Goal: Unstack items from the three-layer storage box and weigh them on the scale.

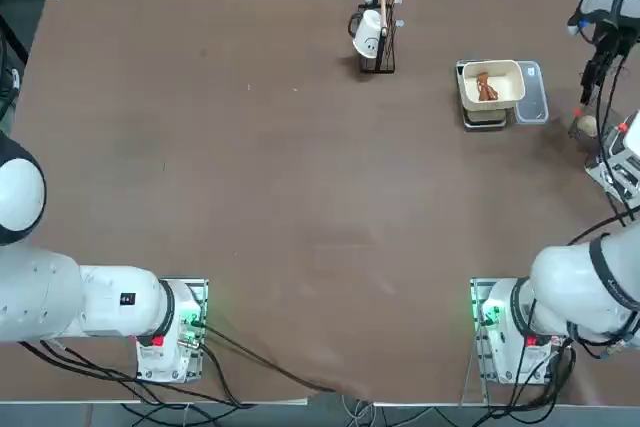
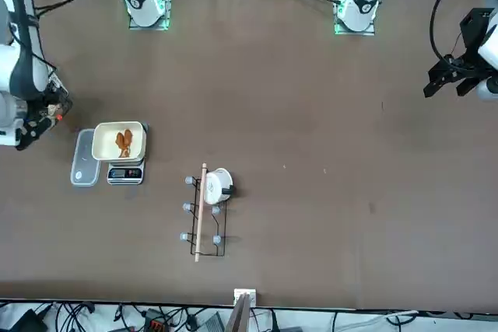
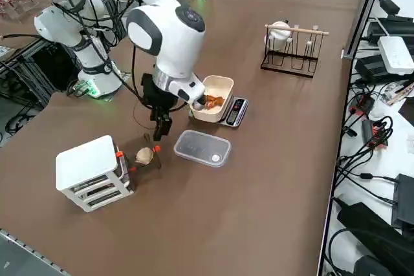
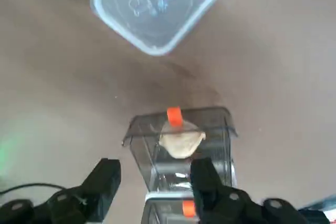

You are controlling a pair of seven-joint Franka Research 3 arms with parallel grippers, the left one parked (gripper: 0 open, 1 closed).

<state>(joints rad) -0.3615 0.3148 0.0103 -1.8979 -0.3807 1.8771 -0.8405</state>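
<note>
My right gripper (image 4: 155, 170) hangs open just above a pulled-out clear drawer (image 4: 178, 140) of the white three-layer storage box (image 3: 90, 171). A pale beige item (image 4: 181, 139) lies in that drawer, and nothing sits between the fingers. From the right side the gripper (image 3: 159, 130) is over the drawer's beige item (image 3: 143, 156), between the box and the scale (image 3: 236, 112). The scale's cream bowl (image 3: 212, 95) holds a reddish-brown item (image 3: 212, 102). From above, the bowl (image 1: 505, 75) with its item (image 1: 486, 87) sits left of the gripper (image 1: 592, 77).
A clear plastic lid (image 3: 202, 148) lies flat beside the scale, close to the drawer. A black wire rack (image 1: 378, 47) with a white cup (image 1: 368, 33) stands at the far middle of the table. Cables and devices crowd the table's far edge.
</note>
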